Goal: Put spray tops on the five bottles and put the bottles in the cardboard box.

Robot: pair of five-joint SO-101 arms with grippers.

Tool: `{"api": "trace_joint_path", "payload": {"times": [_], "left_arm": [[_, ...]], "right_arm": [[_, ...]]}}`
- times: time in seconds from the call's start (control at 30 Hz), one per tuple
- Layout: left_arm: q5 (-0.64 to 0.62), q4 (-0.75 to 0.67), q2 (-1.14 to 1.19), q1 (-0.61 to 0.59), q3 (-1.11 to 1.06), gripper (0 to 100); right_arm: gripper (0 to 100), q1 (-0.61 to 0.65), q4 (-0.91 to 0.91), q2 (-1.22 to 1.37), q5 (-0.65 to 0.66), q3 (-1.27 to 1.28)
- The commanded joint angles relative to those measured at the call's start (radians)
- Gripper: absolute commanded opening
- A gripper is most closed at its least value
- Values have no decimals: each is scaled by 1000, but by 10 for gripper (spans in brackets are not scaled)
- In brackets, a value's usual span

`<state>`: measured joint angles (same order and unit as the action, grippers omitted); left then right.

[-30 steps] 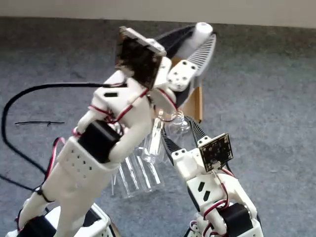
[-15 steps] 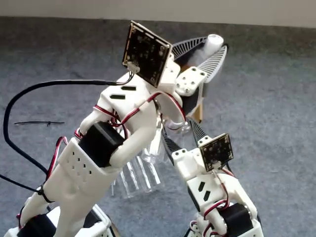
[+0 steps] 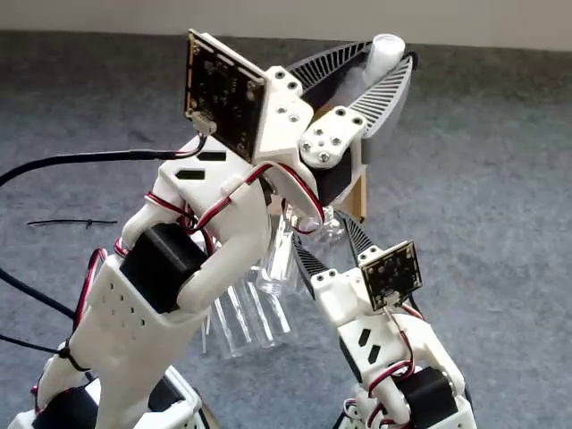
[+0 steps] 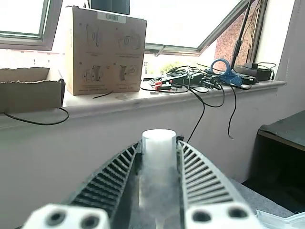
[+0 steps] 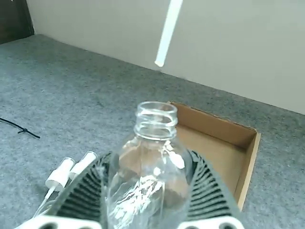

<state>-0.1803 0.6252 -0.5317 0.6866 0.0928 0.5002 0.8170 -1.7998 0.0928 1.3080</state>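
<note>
My left gripper is raised high over the table, shut on a white spray top. In the left wrist view the spray top's cap stands out between the ribbed fingers. Its thin white tube hangs above the open neck of a clear bottle. My right gripper is shut on that bottle and holds it upright. In the high view the bottle stands in front of the cardboard box, under the left arm.
Several clear bottles lie on the grey carpet between the two arms. Two loose spray tops lie beside the held bottle. The open cardboard box sits just behind it. A black cable runs across the carpet at the left.
The left arm has lifted and turned its wrist, carrying the spray top up and slightly right. The right arm and its bottle have stayed put.
</note>
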Motion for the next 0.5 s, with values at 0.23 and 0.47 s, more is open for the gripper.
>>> {"api": "trace_joint_path", "payload": {"times": [0.23, 0.47], "left_arm": [[-9, -2, 2, 7, -8, 5], [-9, -3, 2, 7, -53, 5]], "right_arm": [[5, 7, -33, -12, -9, -8], [5, 7, -76, -12, -9, -12]]}}
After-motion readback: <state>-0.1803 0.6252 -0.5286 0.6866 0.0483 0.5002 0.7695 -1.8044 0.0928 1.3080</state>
